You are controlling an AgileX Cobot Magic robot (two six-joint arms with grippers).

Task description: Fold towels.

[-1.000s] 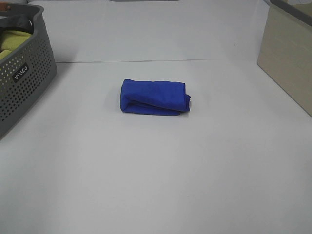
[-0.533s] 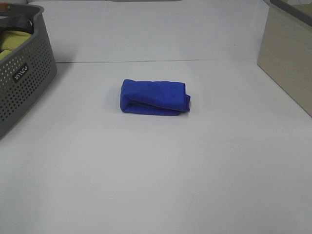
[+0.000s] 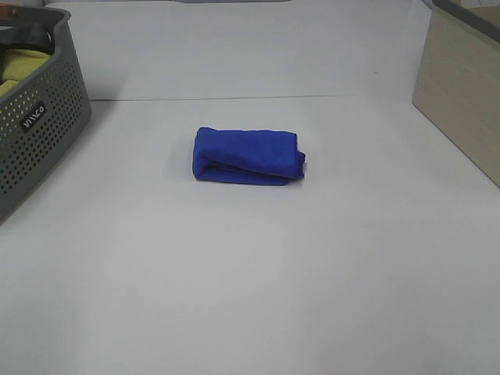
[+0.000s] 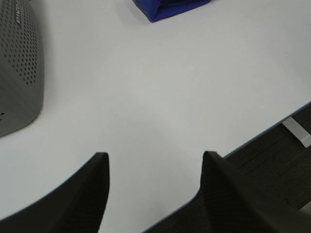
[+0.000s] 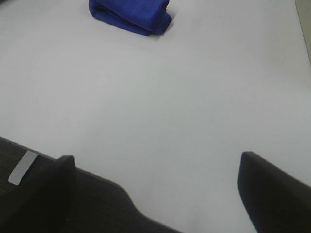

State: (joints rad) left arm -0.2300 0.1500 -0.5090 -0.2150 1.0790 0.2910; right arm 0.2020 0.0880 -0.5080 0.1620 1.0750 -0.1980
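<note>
The royal-blue towel (image 3: 248, 155) lies folded into a small thick bundle in the middle of the white table (image 3: 250, 273). It also shows in the left wrist view (image 4: 167, 8) and in the right wrist view (image 5: 131, 14), far from both grippers. My left gripper (image 4: 155, 162) is open and empty, held back over the table's near edge. My right gripper (image 5: 155, 167) is open wide and empty, also back at the near edge. Neither arm shows in the exterior high view.
A grey perforated basket (image 3: 35, 125) stands at the far left with a yellow-green cloth (image 3: 17, 66) and a dark cloth (image 3: 27, 35) inside; its wall also shows in the left wrist view (image 4: 19, 73). A beige box (image 3: 461, 86) stands at the far right.
</note>
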